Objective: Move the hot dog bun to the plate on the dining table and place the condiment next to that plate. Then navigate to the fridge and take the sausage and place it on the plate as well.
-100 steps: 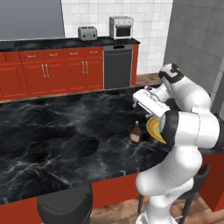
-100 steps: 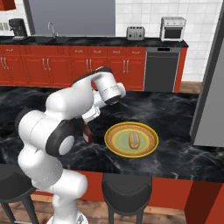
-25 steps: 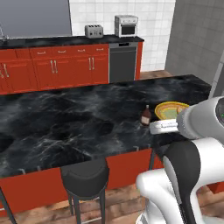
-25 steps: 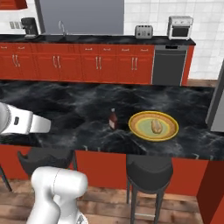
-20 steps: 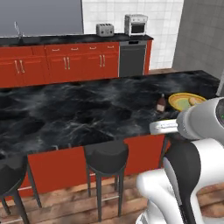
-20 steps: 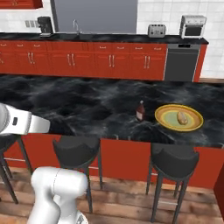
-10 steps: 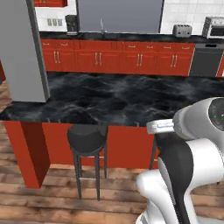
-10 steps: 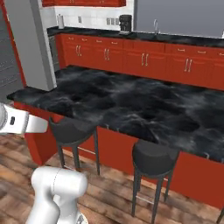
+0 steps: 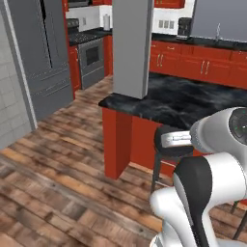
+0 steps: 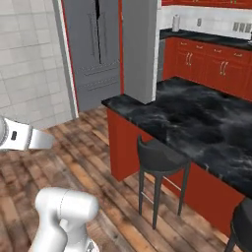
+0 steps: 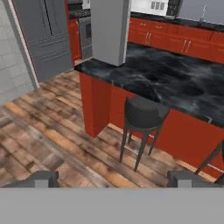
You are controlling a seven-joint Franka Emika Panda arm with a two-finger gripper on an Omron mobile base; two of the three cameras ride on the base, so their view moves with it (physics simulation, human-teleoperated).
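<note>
Wood-plank floor (image 9: 58,178) runs across the foreground in all three views, brown boards, w/ pale tiled wall (image 10: 29,54) at the left edge. Fridge (image 9: 41,53), tall and dark grey w/ long vertical bar handles, stands at the far left beyond the floor, doors shut; same unit seen at (image 10: 93,49) and (image 11: 41,35). Dining table (image 9: 188,99), black veined marble top on red base, reaches in from the right; its near end sits just past a grey square pillar (image 9: 132,46) that stands on the top at that corner. Table also at (image 10: 197,123) and (image 11: 166,78); the stretch of top visible carries nothing I can make out. Black round stool (image 11: 142,116) is tucked against the red base, seat just below the top's edge; same stool at (image 10: 157,157). Red wall cabinets (image 9: 202,67) w/ dark counter line the back; an oven range (image 9: 89,55) sits right of the fridge. My gripper (image 11: 113,178): both finger tips (image 11: 43,178) at the bottom of the hand view, set wide apart, nothing between them; pointed at floor and stool, well apart from fridge and table alike.
</note>
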